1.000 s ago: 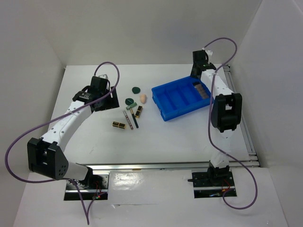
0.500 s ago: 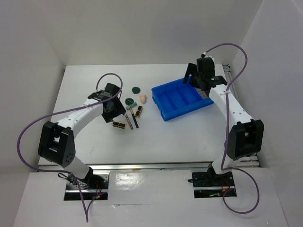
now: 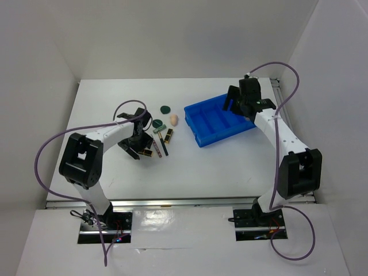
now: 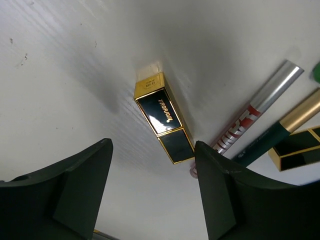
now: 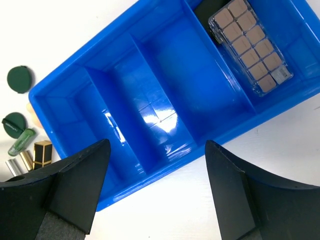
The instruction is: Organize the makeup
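Observation:
My left gripper (image 3: 135, 150) (image 4: 152, 187) is open and low over the table, with a black-gold lipstick tube (image 4: 164, 117) (image 3: 147, 153) lying just ahead of its fingertips, untouched. Beside it lie a silver-capped pink pencil (image 4: 250, 117), a green pencil with a gold end (image 4: 280, 132) and a second lipstick (image 3: 168, 135). Two dark green compacts (image 3: 165, 108) (image 3: 157, 122) and the peach sponge (image 3: 173, 119) lie further back. My right gripper (image 3: 234, 103) (image 5: 155, 190) is open and empty above the blue tray (image 5: 150, 165). The greyish-pink palette (image 5: 250, 45) lies in the tray's end compartment, over a black compact (image 5: 207, 12).
The blue tray (image 3: 201, 138) has several compartments; all but the end one show bare. The makeup lies in a cluster left of the tray. White walls close in the back and both sides. A rail runs along the table's right edge (image 3: 296, 155).
My left gripper has swung toward me and down to the lipstick at the front of the cluster. My right gripper has shifted over the tray's far right end.

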